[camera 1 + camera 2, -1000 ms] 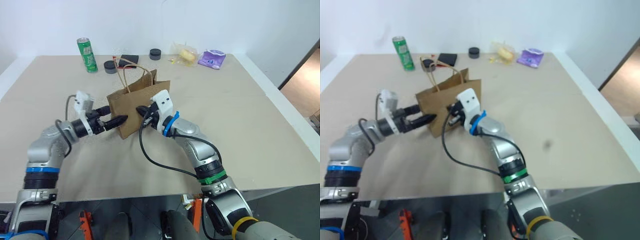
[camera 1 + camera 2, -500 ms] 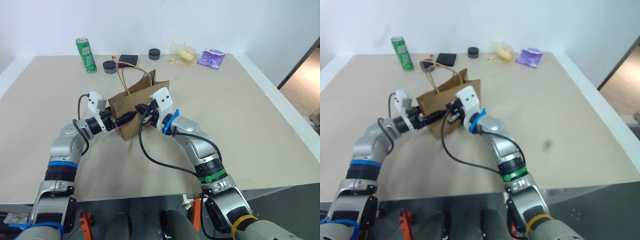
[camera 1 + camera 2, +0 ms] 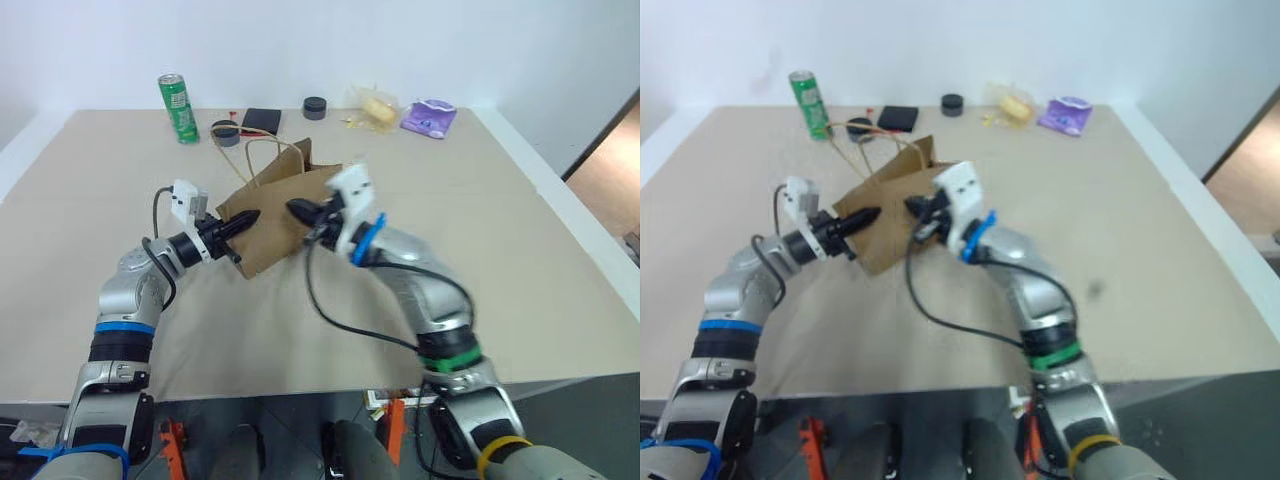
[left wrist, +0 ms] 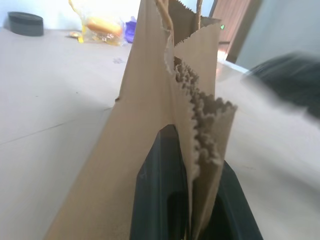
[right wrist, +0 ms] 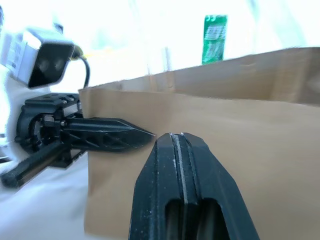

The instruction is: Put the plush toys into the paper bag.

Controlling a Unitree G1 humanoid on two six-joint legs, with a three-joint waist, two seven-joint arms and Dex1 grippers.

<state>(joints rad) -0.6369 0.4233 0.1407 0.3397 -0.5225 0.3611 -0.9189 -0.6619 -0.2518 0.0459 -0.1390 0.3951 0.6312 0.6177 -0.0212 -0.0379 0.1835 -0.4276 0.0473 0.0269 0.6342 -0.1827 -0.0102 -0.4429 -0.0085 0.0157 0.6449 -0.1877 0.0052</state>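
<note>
Surface (image 3: 520, 260): wide, beige. Paper bag (image 3: 285, 225) stands mid-surface, slightly left, mouth nearly flat. Left pincer (image 3: 243, 218) clamped on the bag's left rim; the left wrist view shows the serrated edge pinched between its fingers. Right pincer (image 3: 300, 210) drawn together, empty, hovering at the bag's front panel near the top. Plush toys: none identifiable, whether inside the bag I cannot tell. Judgement: hold the left grip steady, have the right catch the opposite rim and pull gently apart; tugging hard risks tearing or tipping.
</note>
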